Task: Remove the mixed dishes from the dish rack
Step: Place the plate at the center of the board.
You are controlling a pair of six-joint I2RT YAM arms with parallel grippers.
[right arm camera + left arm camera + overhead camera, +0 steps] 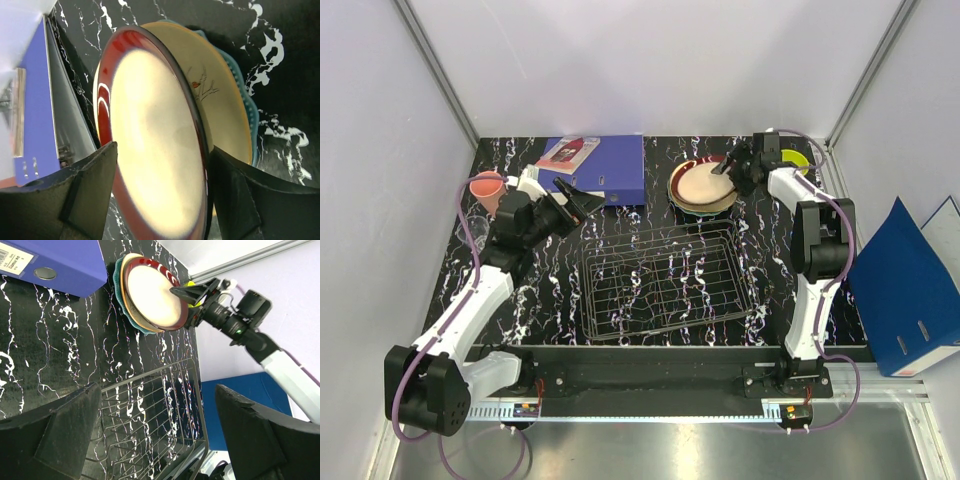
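The dish rack (665,280) (150,410) stands mid-table with nothing in it. At the back right lies a stack of plates: the red-rimmed cream plate (703,185) (155,150) on top, the cream-yellow plate (225,110) under it, the teal plate (250,120) at the bottom. My right gripper (722,168) (162,195) is open, its fingers spread either side of the red-rimmed plate's edge. Behind it sits the yellow-green bowl (796,160). The salmon-pink cup (487,190) stands at the far left. My left gripper (578,200) (157,440) hangs open and holds nothing, left of the rack's far corner.
A blue ring binder (605,165) (55,260) (30,115) lies at the back, just left of the plates. A second blue binder (910,290) leans outside the table's right side. White walls close in the back and both sides.
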